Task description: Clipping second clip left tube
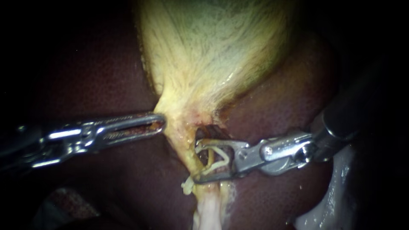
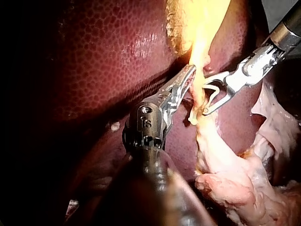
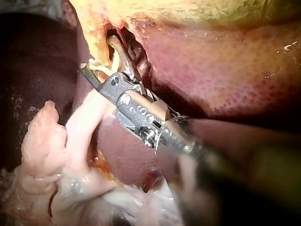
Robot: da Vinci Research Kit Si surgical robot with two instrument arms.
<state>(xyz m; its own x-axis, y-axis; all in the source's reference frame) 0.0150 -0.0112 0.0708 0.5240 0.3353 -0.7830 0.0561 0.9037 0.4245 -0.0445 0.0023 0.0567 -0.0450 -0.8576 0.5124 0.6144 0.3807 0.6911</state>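
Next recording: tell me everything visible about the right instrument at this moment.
The right instrument enters from the right: a dark shaft, a shiny metal wrist, two slim jaws. The jaws stand apart, holding a pale V-shaped clip between them, and straddle the thin tube just below the gallbladder, over dark liver.

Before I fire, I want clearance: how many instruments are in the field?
2. The left instrument grips the gallbladder at its neck. The right instrument holds an open clip astride the tube. None seems hidden.
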